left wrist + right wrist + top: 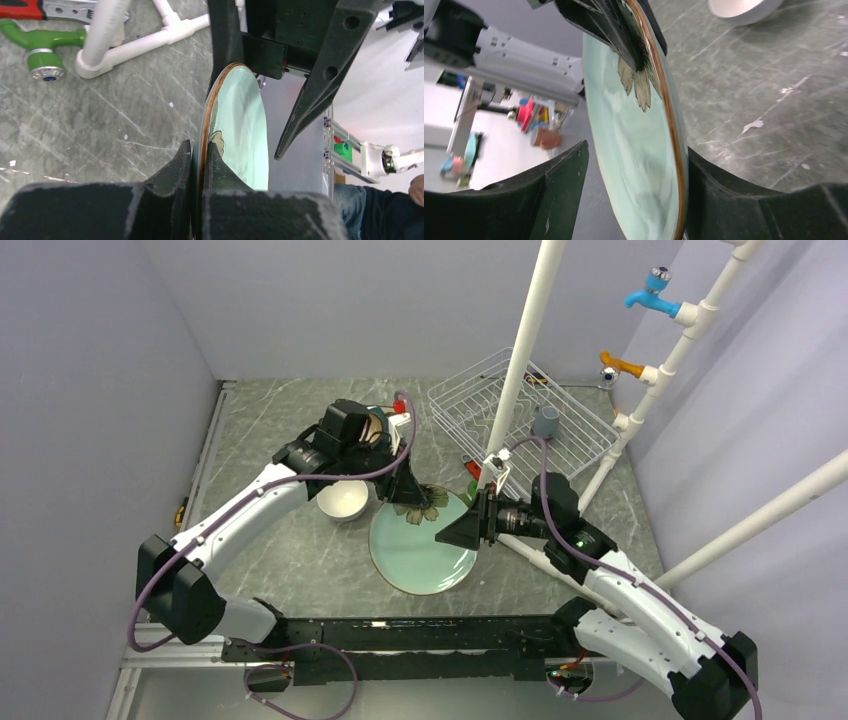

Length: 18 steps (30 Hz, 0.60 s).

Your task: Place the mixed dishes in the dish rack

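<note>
The mint-green round plate is mid-counter, at about 7 o'clock from the dish rack. I cannot tell whether its lower edge is touching the counter. The left claw is clenching the plate's 12 o'clock rim, with its fingers pinched over the flower print. The right claw is straddling the 3 o'clock rim with its jaws spread. One finger is standing apart from the glazed face and the other is lying close behind, so it is not yet grasping.

The main risk is the left claw releasing before the right one is clamped, which would drop the plate. The glazed rim could also slide out of so shallow a pinch. On the way to the rack at 1 o'clock, the plate could strike the white pipe frame crossing above it. It could also knock the small grey-white mug already inside.
</note>
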Each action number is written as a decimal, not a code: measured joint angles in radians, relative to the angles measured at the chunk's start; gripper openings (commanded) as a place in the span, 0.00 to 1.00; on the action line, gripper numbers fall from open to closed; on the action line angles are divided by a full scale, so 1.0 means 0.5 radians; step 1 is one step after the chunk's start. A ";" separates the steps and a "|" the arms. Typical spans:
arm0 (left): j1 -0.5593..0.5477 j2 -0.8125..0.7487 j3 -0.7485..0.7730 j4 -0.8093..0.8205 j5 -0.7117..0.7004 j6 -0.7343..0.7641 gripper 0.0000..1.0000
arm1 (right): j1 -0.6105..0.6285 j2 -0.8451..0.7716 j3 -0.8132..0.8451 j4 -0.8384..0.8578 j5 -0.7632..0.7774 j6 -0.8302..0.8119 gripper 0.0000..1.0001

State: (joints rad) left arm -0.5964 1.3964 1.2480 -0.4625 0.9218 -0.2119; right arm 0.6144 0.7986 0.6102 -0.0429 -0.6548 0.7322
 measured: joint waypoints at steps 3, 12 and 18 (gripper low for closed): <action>-0.040 -0.069 -0.037 0.021 0.027 0.034 0.00 | 0.002 0.068 0.056 0.009 -0.181 -0.060 0.54; -0.105 -0.240 -0.061 0.047 0.127 0.087 0.00 | 0.001 0.031 0.078 0.056 -0.453 -0.113 0.17; -0.136 -0.225 -0.079 0.050 0.004 0.071 0.00 | -0.008 -0.002 0.007 0.011 -0.291 -0.063 0.00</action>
State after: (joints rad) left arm -0.6643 1.2839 1.2083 -0.4374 0.9237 -0.1764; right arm 0.6106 0.7979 0.6136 -0.0372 -0.8001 0.7010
